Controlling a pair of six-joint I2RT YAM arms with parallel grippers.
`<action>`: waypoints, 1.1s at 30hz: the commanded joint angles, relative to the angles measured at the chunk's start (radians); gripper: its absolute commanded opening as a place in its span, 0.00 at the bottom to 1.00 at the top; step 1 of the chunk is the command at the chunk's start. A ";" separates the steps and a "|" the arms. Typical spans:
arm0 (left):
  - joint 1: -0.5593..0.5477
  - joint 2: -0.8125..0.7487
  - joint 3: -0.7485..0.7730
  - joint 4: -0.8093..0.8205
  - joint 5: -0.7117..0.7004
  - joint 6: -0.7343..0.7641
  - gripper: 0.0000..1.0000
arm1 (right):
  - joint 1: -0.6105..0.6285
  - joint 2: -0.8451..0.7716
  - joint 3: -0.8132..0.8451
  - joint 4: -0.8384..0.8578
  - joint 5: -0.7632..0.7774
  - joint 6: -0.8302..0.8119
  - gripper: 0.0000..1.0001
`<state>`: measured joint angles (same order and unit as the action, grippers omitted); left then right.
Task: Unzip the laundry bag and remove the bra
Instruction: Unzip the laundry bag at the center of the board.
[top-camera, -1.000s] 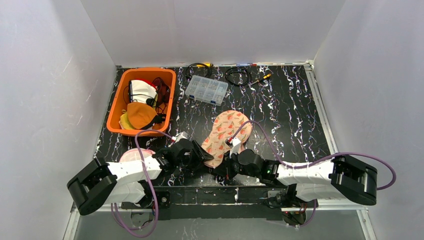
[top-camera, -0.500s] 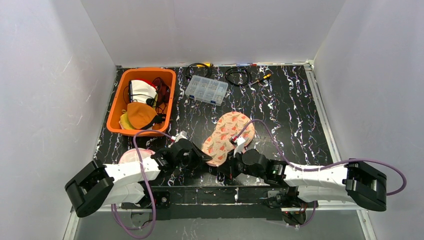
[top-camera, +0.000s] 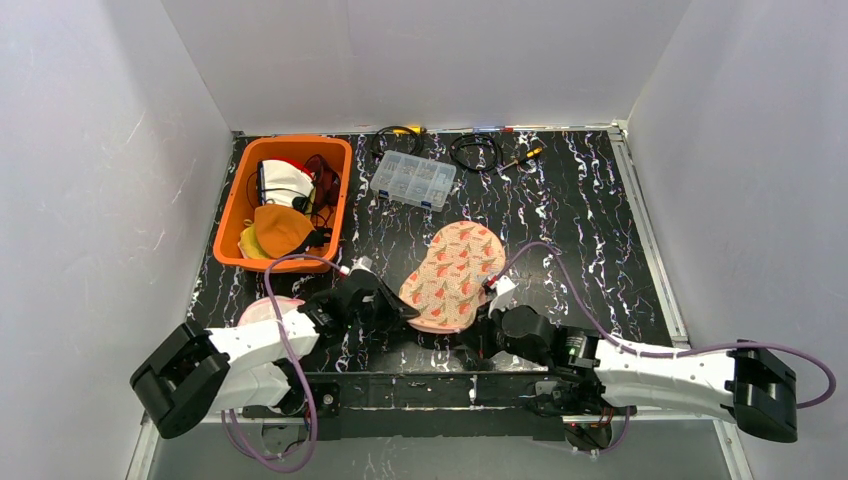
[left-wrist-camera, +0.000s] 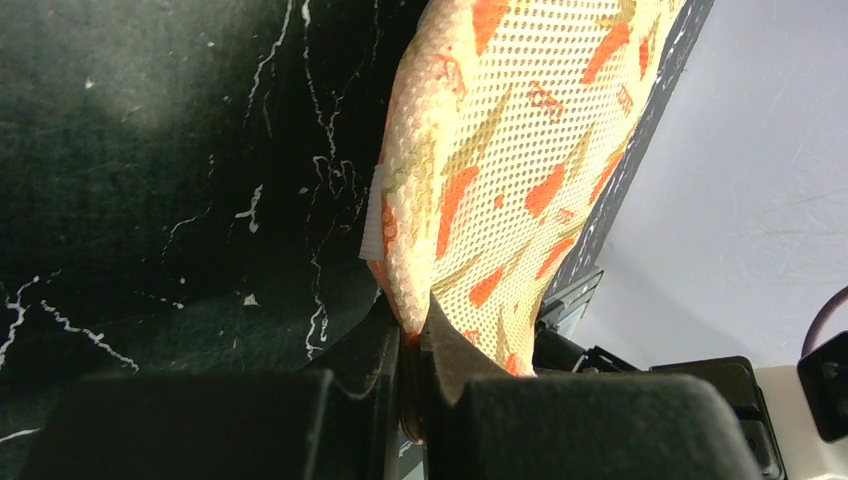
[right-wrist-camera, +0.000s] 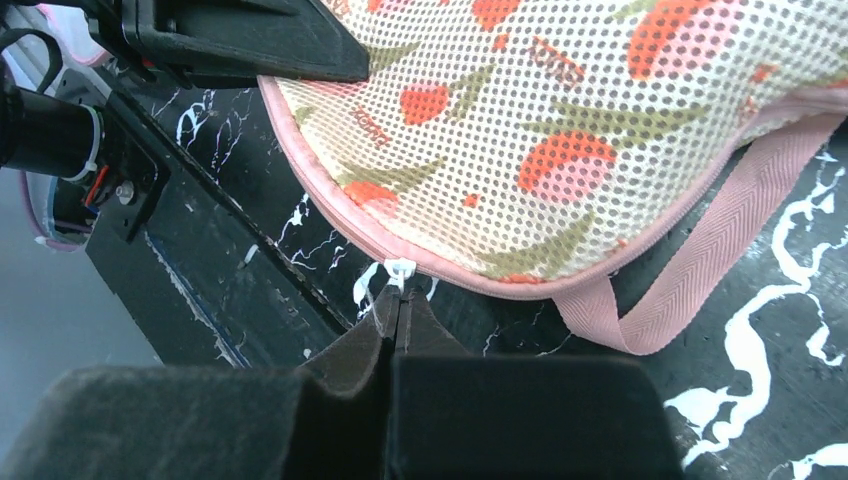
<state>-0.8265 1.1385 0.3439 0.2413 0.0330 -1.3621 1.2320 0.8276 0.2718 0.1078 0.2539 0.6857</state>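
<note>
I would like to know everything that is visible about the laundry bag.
The laundry bag is a rounded mesh pouch, cream with orange and green prints, pink trim, a pink strap loop. It lies on the black table. The left gripper pinches its edge; the right gripper grips its white zip pull. The zip looks closed.

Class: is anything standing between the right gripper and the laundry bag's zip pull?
Nothing visible does. The right gripper is shut on the white zip pull at the pink-trimmed edge of the laundry bag, while the left gripper pinches another part of its edge.
</note>
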 joint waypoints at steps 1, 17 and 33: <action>0.057 0.037 0.058 -0.058 0.089 0.130 0.00 | 0.004 -0.072 -0.019 -0.083 0.071 0.012 0.01; 0.188 0.309 0.324 -0.128 0.275 0.358 0.06 | 0.003 0.085 0.007 0.080 -0.001 -0.009 0.01; 0.068 -0.153 0.044 -0.266 0.116 0.145 0.85 | 0.004 0.381 0.151 0.313 -0.084 -0.043 0.01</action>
<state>-0.7010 1.0302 0.4114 0.0090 0.2260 -1.1297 1.2320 1.1656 0.3576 0.3023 0.2081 0.6586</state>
